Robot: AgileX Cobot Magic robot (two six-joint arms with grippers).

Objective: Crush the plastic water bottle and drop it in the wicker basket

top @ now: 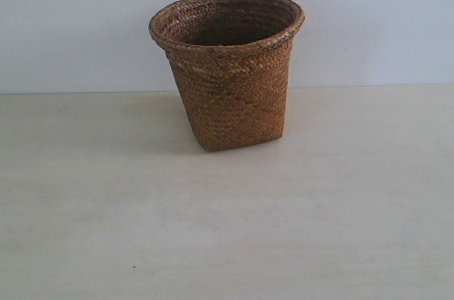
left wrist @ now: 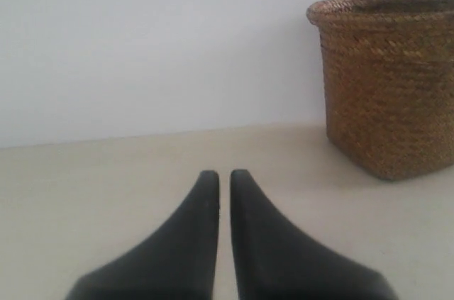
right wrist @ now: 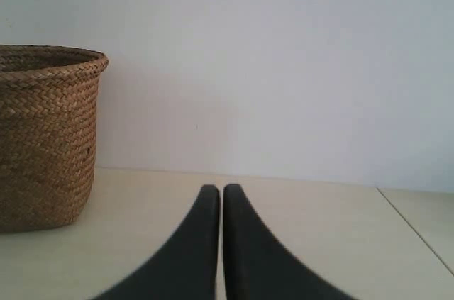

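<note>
Two hands are shown, both empty. At the left, the left hand (left wrist: 224, 172) is held well above the bench (top: 213, 236), its fingers drawn together on nothing. Between the arms, the wicker basket (top: 230, 94) stands upright. At the right, the right hand (right wrist: 216, 188) is likewise closed and empty. No plastic water bottle is seen anywhere. Whether it lies inside the basket, whose bottom is hidden, cannot be told.

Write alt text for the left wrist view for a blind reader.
A black claw, shut and holding nothing, points across a pale table. A brown wicker basket stands upright ahead, off to one side, against a white wall.
</note>
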